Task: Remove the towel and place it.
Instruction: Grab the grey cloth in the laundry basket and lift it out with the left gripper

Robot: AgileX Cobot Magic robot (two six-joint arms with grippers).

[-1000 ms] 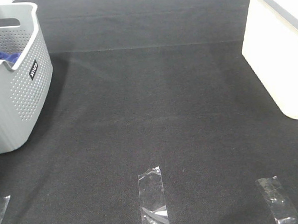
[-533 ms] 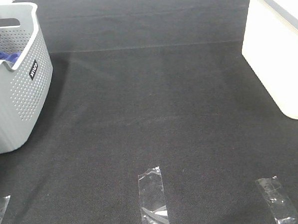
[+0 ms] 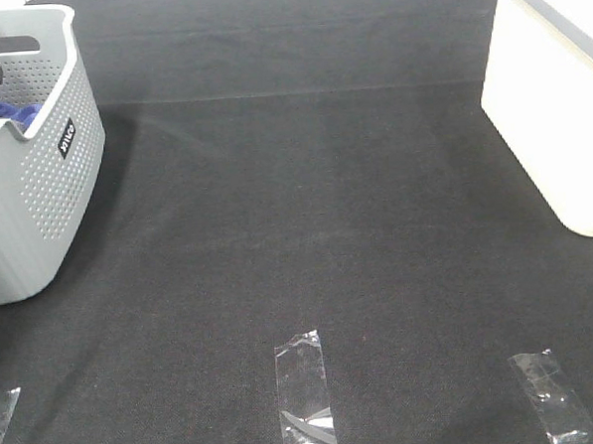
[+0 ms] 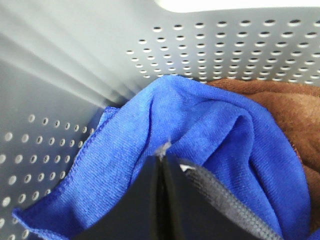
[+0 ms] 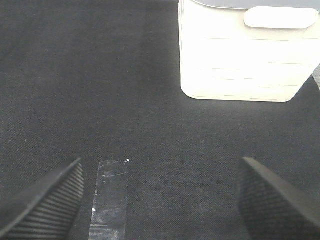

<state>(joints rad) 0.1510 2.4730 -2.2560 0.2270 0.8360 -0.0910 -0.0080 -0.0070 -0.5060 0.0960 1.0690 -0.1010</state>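
Worktop (image 3: 305, 202) middle: open, only flat tape strips (image 3: 303, 391) | left edge: grey basket (image 3: 37, 196) | right edge: white bin (image 3: 555, 119) | inside basket: walls and blue cloth (image 4: 220, 135) hem left claw (image 4: 161, 152)

grey basket (image 3: 37, 196): grey cloth, blue cloth (image 4: 225, 130), brown cloth (image 4: 295, 105) | white bin (image 3: 550, 119) | tape strips (image 3: 303, 381)

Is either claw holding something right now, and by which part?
Right gripper: nothing, open. Left gripper: shut on the grey cloth in the basket; whether it pinches a fold cannot be told.
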